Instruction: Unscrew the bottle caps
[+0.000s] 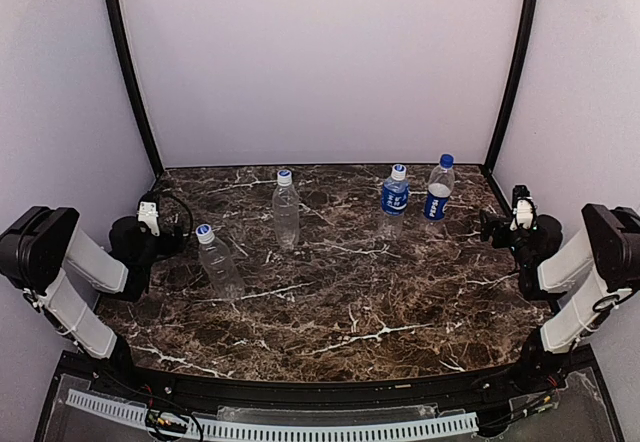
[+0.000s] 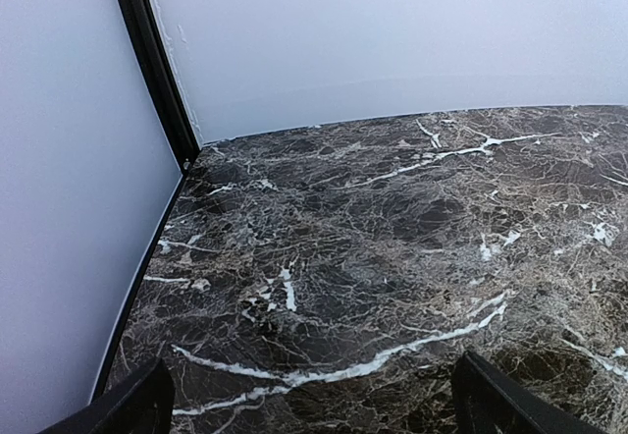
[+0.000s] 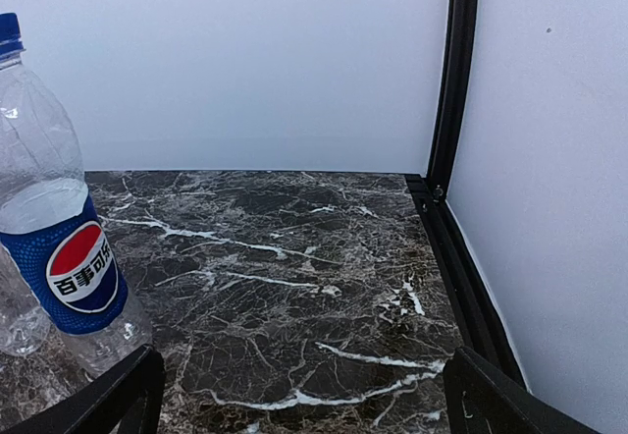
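Four clear bottles stand upright on the dark marble table [image 1: 350,302]. Two are plain: one at front left [image 1: 220,267] with a white-and-blue cap [image 1: 204,231], one further back [image 1: 286,214] with its cap [image 1: 285,176]. Two carry dark blue labels: one [image 1: 394,200] with a white-and-blue cap [image 1: 399,172], one [image 1: 437,196] with a blue cap [image 1: 446,161]. My left gripper [image 1: 158,214] is open and empty, left of the front plain bottle. My right gripper [image 1: 500,227] is open and empty, right of the labelled bottles. The right wrist view shows a labelled bottle [image 3: 61,257] with its cap [image 3: 8,31], left of the gripper [image 3: 299,400].
White enclosure walls with black corner posts [image 1: 130,72] close the back and both sides. The left wrist view shows only bare marble [image 2: 373,247] and the back left post [image 2: 157,61] ahead of the open gripper [image 2: 314,409]. A black rail [image 3: 461,257] runs along the table's right edge.
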You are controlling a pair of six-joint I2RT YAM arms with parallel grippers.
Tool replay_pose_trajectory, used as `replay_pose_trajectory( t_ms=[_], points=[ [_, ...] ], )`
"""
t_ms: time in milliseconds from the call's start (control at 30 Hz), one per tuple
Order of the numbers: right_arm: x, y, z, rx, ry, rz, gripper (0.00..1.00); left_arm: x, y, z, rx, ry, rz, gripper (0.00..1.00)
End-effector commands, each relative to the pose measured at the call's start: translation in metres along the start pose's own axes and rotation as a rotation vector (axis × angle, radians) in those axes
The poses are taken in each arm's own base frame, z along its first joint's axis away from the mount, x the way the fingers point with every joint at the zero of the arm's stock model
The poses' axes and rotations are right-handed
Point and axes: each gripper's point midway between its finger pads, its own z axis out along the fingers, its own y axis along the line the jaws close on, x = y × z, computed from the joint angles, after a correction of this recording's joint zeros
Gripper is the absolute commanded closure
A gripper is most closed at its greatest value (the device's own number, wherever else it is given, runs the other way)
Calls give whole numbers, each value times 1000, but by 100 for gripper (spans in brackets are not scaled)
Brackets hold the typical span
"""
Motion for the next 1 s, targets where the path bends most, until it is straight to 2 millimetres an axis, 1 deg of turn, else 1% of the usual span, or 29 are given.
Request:
replay_pose_trajectory(
  t_ms=[0,33,67,133,167,200,233,267,300,333,367,400,433,467,500,533,567,600,633,667,700,733,767,800,833,867,900,933,967],
  points=[
    [-7,2,2,-8,-24,-7,1,3,-1,0,9,14,-6,0],
    [-9,2,1,-10,-14,-7,1,3,-1,0,11,12,-6,0],
    [-17,1,1,-3,-2,-6,1,2,-2,0,13,10,-6,0],
    [-41,-13,-1,72,30,55,1,-5,3,0,-9,7,-15,0],
    [-76,-20,-7,101,-23,93,1,-5,7,-1,-22,43,-20,0],
    [-89,-22,-14,107,-27,113,1,-19,12,5,-36,43,-38,0],
    [-105,-22,-20,108,-46,116,2,-15,18,3,-41,106,-46,0],
    [-118,-21,-26,107,-63,122,1,-34,21,8,-26,83,-43,0],
    [-131,-18,-32,97,-81,128,1,-40,27,5,-33,89,-35,0],
    [-144,-15,-38,82,-99,136,1,-52,31,5,-35,67,-9,0],
    [-151,-10,-44,62,-104,147,1,-61,40,-1,-48,58,-6,0],
    [-158,-6,-48,39,-108,159,1,-73,38,-2,-14,39,0,0],
    [-165,0,-51,10,-105,176,1,-73,44,-8,-1,75,-5,0],
    [-175,6,-54,-26,-105,195,1,-89,40,-9,55,65,0,0],
    [-182,13,-56,-65,-99,210,1,-80,38,-16,88,138,-4,0],
    [-189,21,-58,-111,-90,225,1,-94,30,-20,153,132,13,0],
    [-196,30,-59,-162,-83,239,1,-87,24,-30,196,186,12,0],
    [-203,38,-61,-214,-75,253,1,-96,11,-37,278,179,31,0],
    [-211,48,-62,-273,-66,264,1,-87,2,-51,336,238,27,0],
    [-217,57,-64,-329,-55,277,1,-102,-13,-65,434,204,54,0],
    [-225,68,-66,-390,-42,282,1,-90,-23,-79,503,272,65,0],
    [-231,79,-68,-444,-30,280,1,-106,-35,-94,589,234,70,0],
    [-237,90,-70,-488,-16,273,1,-98,-43,-110,646,285,58,0],
    [-245,103,-72,-533,-10,254,1,-113,-51,-126,711,232,107,2],
    [-249,117,-75,-573,0,232,1,-105,-58,-142,763,280,99,4],
    [-254,134,-79,-614,7,205,1,-117,-63,-159,818,225,165,4],
    [-256,148,-82,-637,15,181,1,-108,-71,-177,887,252,197,4],
    [-261,160,-85,-661,11,157,1,-114,-72,-188,907,236,226,4],
    [-266,171,-89,-684,4,140,1,-109,-77,-203,957,255,259,4]
  ],
)
